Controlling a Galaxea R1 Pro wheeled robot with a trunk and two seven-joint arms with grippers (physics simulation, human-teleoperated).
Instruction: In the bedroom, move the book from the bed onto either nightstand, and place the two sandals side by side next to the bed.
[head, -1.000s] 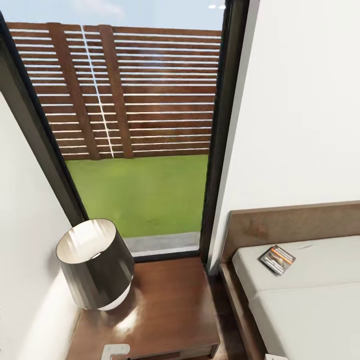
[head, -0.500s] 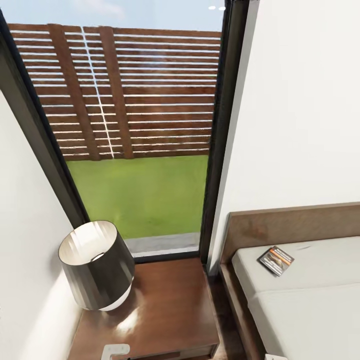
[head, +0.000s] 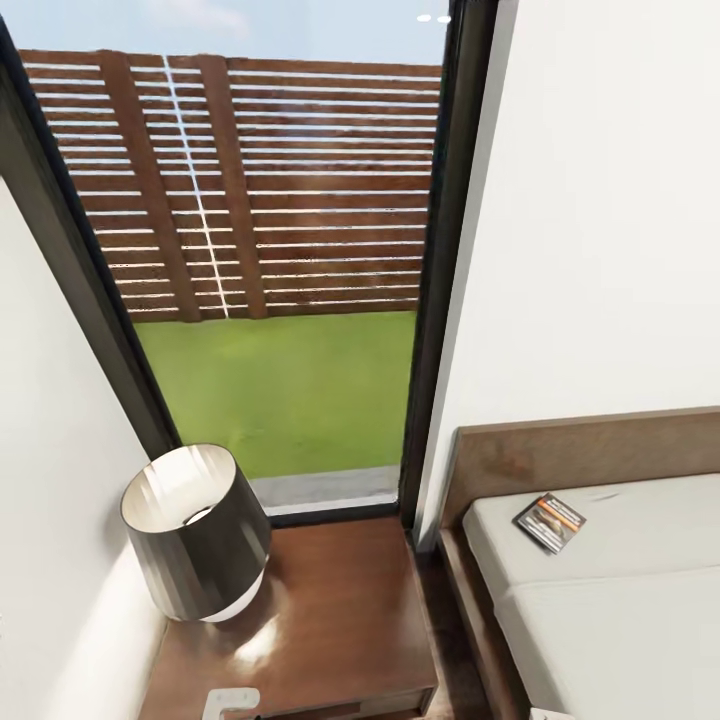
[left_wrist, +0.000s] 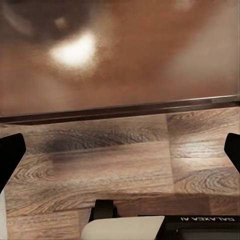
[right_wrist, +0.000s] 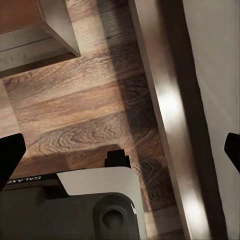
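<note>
The book (head: 549, 522), a small dark paperback with orange lettering, lies on the off-white mattress of the bed (head: 600, 610) near the dark wood headboard (head: 590, 450). Left of the bed stands the nightstand (head: 340, 610) with a glossy brown top. The sandals are out of view. My left gripper (left_wrist: 120, 152) is open over plank floor, facing the nightstand's glossy brown top. My right gripper (right_wrist: 121, 150) is open above the floor beside the bed's dark frame (right_wrist: 165, 100) and pale mattress (right_wrist: 215, 65). Nothing sits between either pair of fingers.
A dark drum-shaded lamp (head: 195, 530) takes up the nightstand's left half. Behind it a tall black-framed window (head: 280, 280) shows grass and a slatted fence. White walls close in on both sides. A narrow strip of floor (head: 450, 640) separates nightstand and bed.
The whole head picture has shifted slightly, so the camera has moved a little. Book, lamp and nightstand keep their places relative to one another.
</note>
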